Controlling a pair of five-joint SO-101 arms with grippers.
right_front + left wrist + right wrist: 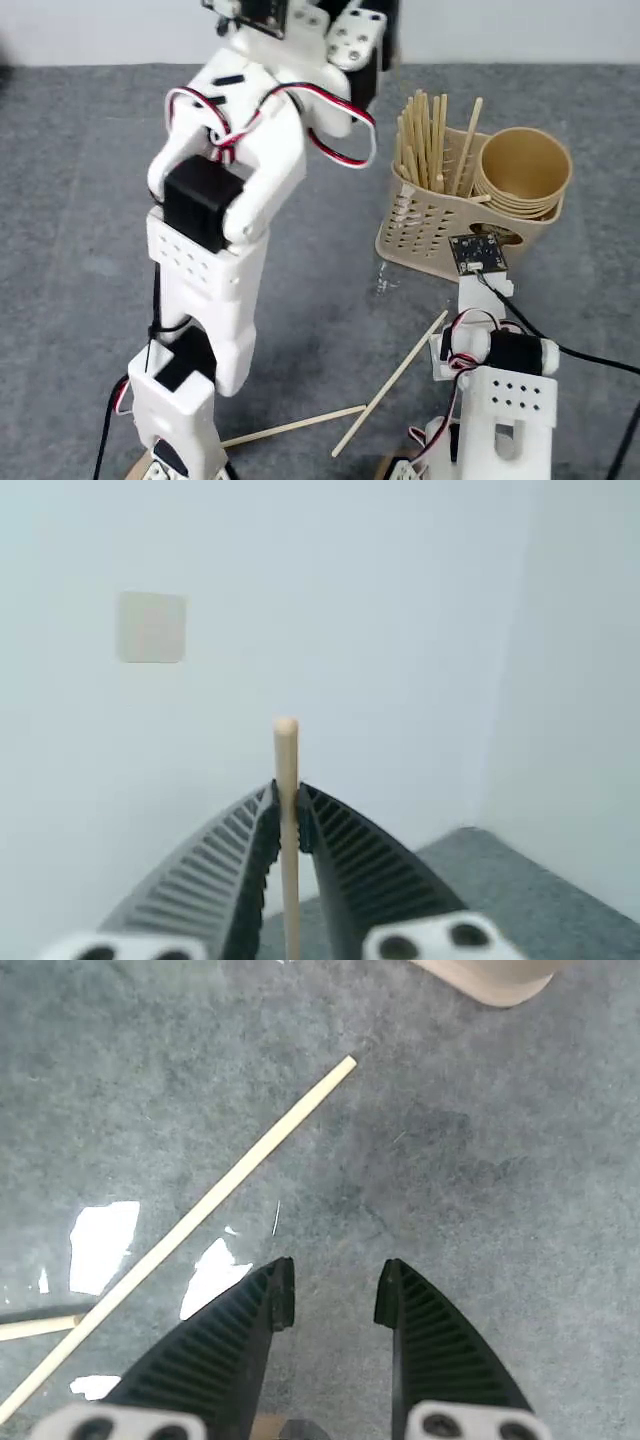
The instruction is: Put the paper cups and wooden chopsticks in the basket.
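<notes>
My left gripper [288, 815] is shut on a wooden chopstick [286, 755] that stands upright between its fingers, facing a pale wall. The left arm [230, 200] is raised high beside the basket [440, 235], which holds several chopsticks [425, 135] and a stack of paper cups [525, 170]. Two chopsticks lie on the grey table: one slanted [390, 385] [200, 1210], one flatter [295, 425] [35, 1327]. My right gripper [332, 1295] hangs open just above the table, a little beside the slanted chopstick, with nothing between its fingers. The right arm [500, 375] stands in front of the basket.
A corner of the basket [490, 975] lies beyond the right gripper. The grey table [80, 260] stretches open to the left of the raised arm. Cables [600, 360] trail from the right arm towards the table's right edge.
</notes>
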